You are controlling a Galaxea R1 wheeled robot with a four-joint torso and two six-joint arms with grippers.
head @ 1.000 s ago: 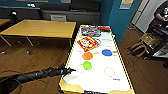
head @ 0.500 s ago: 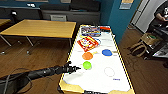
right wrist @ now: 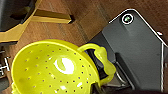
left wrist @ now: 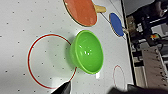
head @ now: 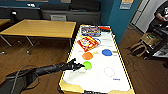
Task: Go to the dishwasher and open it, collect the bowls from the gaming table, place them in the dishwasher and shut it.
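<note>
While the left arm is stretched out over the white gaming table [head: 100, 75], the left gripper [head: 79, 66] is seen right beside a green bowl [head: 87, 65]. In the left wrist view the green bowl [left wrist: 87, 52] is shown lying on the white top, right side up, just at the edge of a red ring [left wrist: 50, 61] drawn there. The dark fingers [left wrist: 62, 88] are spread apart, and nothing is held between them. An orange round thing [head: 87, 55] and a blue round thing [head: 107, 52] are seen farther along the table, and a bright red box [head: 88, 43] lies past them. A yellow bowl with little holes [right wrist: 52, 72] is seen in the right wrist view, close to the camera over a wooden floor [right wrist: 82, 15]. Whether it is gripped cannot be told. A yellow-wood table [head: 42, 28] stands to the left.
</note>
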